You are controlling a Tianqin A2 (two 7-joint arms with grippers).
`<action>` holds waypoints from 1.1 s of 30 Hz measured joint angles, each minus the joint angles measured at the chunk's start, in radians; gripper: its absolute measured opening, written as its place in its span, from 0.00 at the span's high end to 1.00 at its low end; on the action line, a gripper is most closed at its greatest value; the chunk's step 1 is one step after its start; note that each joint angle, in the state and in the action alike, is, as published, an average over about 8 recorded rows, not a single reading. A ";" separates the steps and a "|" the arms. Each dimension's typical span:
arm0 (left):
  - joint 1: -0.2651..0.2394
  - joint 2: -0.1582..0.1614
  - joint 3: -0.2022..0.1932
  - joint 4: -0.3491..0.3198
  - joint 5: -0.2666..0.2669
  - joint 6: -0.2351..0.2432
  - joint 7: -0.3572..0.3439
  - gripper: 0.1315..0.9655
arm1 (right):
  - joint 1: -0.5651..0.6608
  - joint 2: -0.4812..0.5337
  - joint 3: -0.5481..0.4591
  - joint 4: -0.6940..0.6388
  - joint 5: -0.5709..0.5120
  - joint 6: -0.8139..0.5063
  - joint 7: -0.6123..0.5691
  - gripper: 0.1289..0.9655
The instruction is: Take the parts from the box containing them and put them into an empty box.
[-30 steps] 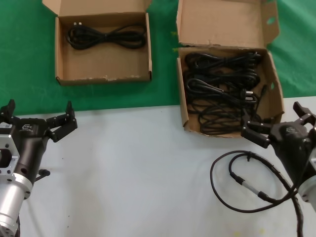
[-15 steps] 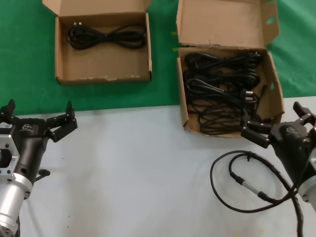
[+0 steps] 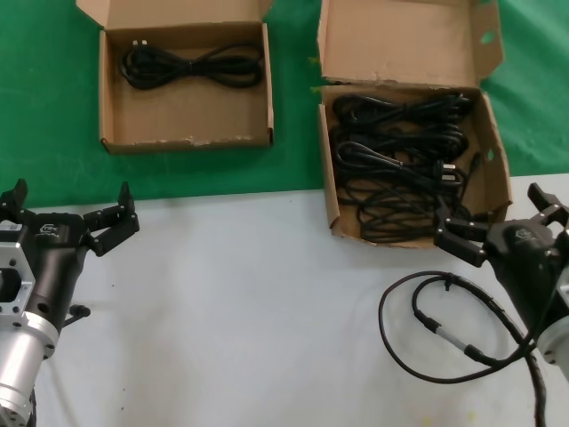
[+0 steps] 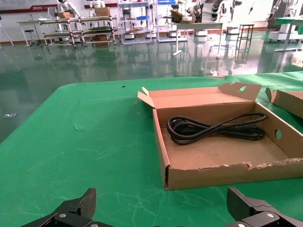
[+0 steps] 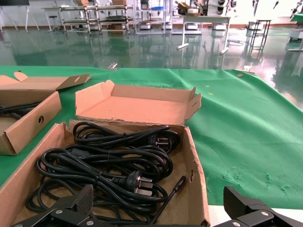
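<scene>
Meanwhile the right tool (image 3: 500,219) hung released at the near edge of the full box (image 3: 411,53) of cords (image 3: 400,165); one cord (image 3: 191,66) lay in the short-flapped box (image 3: 187,133); the left tool (image 3: 69,206) waited released over the bench (image 3: 249,311).

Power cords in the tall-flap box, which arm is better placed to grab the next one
Right. The right gripper sits open at the near edge of the full box, with the cords just ahead of it. The left gripper is open across the table, nearer the other box.
</scene>
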 joint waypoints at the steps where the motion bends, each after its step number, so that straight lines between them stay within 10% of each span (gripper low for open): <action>1: 0.000 0.000 0.000 0.000 0.000 0.000 0.000 0.00 | 0.000 0.000 0.000 0.000 0.000 0.000 0.000 0.00; 33: 0.000 0.000 0.000 0.000 0.000 0.000 0.000 0.00 | 0.000 0.000 0.000 0.000 0.000 0.000 0.000 0.00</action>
